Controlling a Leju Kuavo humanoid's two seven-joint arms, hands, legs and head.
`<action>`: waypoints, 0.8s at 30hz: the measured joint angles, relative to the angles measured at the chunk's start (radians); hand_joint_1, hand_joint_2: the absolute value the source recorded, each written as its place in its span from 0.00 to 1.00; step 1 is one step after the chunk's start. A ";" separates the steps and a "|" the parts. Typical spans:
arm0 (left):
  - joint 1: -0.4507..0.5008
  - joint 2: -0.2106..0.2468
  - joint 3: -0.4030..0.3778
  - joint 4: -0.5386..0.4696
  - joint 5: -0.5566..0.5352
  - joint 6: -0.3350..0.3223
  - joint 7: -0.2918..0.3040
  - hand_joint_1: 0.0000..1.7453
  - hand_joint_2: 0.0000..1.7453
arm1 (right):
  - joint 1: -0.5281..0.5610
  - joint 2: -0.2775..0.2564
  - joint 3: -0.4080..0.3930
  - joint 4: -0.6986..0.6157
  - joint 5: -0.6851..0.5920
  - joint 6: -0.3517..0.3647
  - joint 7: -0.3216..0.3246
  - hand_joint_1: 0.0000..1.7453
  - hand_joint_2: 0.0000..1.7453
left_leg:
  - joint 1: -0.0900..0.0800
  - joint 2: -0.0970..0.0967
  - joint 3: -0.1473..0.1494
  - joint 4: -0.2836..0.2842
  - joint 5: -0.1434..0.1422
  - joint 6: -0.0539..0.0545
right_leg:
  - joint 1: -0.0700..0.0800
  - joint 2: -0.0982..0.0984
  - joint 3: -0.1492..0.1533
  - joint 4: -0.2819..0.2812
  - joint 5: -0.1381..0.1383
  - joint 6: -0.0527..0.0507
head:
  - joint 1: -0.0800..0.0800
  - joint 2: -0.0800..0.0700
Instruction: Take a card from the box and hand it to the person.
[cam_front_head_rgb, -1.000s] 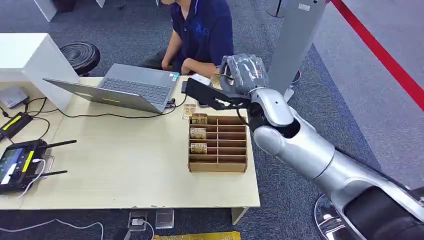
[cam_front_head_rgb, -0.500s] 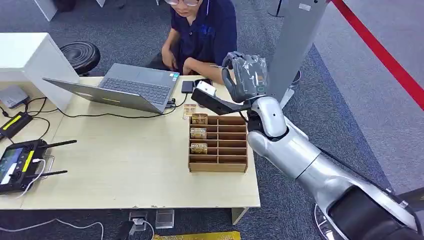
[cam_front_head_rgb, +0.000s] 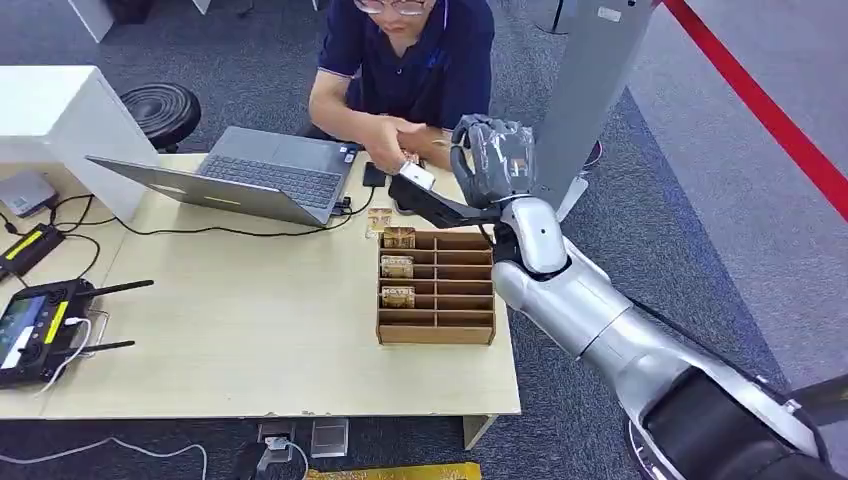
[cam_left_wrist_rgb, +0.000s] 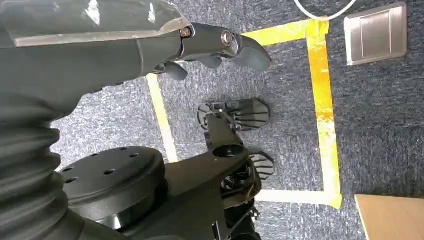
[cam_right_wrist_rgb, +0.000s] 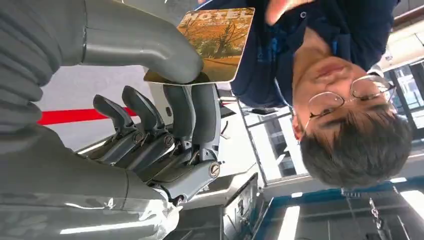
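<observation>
My right hand (cam_front_head_rgb: 490, 160) is raised past the table's far edge, facing the person (cam_front_head_rgb: 410, 60) seated behind it. In the right wrist view the thumb and fingers (cam_right_wrist_rgb: 192, 112) pinch an orange "HOTEL" card (cam_right_wrist_rgb: 220, 45) by its near edge. The person's hand (cam_front_head_rgb: 395, 135) reaches toward my hand and comes close to the card's far edge (cam_right_wrist_rgb: 280, 7). The wooden slotted box (cam_front_head_rgb: 436, 332) stands on the table below my forearm, with cards (cam_front_head_rgb: 398, 237) upright in its left column. My left hand (cam_left_wrist_rgb: 210, 45) hangs well above the floor, holding nothing, fingers loosely extended.
An open laptop (cam_front_head_rgb: 250, 175) lies at the table's far left, with cables running from it. A black controller (cam_front_head_rgb: 35, 325) sits at the left edge. A black stool (cam_front_head_rgb: 160, 105), a white cabinet (cam_front_head_rgb: 50, 120) and a grey pillar (cam_front_head_rgb: 590, 80) stand around the table.
My right hand moved slightly right and down with the card. The person sat up facing me and stretched a hand out toward the card.
</observation>
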 joint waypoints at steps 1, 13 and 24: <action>0.000 0.000 0.000 0.000 0.000 0.000 0.000 0.00 1.00 | 0.000 0.001 0.000 0.003 0.000 0.000 0.000 0.93 1.00 | 0.000 0.000 0.000 0.000 0.000 0.000 | 0.000 0.000 0.000 0.000 0.000 0.000 | 0.000 0.000; 0.000 0.000 -0.003 0.000 0.004 0.003 0.000 0.00 1.00 | -0.002 0.009 0.003 0.031 -0.017 0.005 0.004 0.00 1.00 | 0.000 0.000 0.000 0.000 0.000 0.000 | 0.000 0.000 0.000 0.000 0.000 0.000 | 0.000 0.000; 0.003 0.000 -0.016 0.000 0.027 0.018 -0.018 0.00 0.00 | 0.014 0.008 0.000 0.014 -0.203 0.006 -0.057 0.00 1.00 | 0.000 0.000 0.000 0.000 0.000 0.000 | 0.000 0.000 -0.001 0.000 0.000 0.000 | -0.002 0.000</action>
